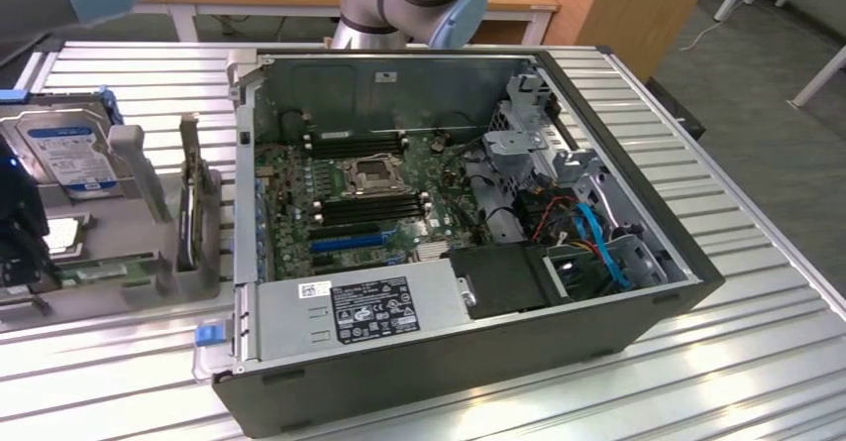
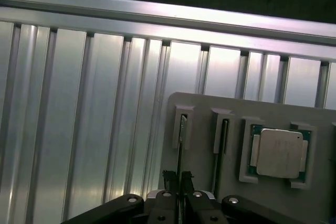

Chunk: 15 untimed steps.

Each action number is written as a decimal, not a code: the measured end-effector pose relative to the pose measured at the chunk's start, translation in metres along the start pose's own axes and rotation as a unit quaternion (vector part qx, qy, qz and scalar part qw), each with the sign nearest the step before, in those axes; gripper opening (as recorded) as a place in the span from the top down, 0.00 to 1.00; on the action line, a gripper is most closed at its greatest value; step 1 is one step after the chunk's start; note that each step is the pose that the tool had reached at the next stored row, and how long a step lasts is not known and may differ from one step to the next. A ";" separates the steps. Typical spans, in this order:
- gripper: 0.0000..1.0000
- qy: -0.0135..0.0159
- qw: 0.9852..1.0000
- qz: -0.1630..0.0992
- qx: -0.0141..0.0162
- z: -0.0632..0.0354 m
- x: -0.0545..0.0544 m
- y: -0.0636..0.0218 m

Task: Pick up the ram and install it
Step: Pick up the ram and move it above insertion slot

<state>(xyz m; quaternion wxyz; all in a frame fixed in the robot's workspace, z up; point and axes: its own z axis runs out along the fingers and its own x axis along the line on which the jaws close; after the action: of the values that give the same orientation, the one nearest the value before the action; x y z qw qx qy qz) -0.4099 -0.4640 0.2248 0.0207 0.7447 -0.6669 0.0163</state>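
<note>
Gripper (image 2: pixel 180 179) narrow, its fingers pinched on the ram (image 2: pixel 181 135), which stands on edge in its slot of the grey holder plate (image 2: pixel 210 108) near the bench (image 2: pixel 79 103) edge rail. A second slot (image 2: pixel 223 135) and the processor (image 2: pixel 281 153) sit further along the plate. Pick appears begun, ram not lifted clear; install undone, since the memory slots (image 1: pixel 372 208) in the open case (image 1: pixel 463 362), mid-bench, look unfilled.
</note>
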 end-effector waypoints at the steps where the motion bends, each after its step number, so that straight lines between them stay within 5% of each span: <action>1: 0.86 0.000 1.000 0.000 0.000 -0.0044 0.000 0.0001; 15: 0.86 0.000 1.000 0.000 0.000 -0.0681 0.004 0.0006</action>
<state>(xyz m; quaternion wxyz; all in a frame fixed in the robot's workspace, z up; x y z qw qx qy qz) -0.4099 -0.4640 0.2930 0.0208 0.7447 -0.6669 0.0163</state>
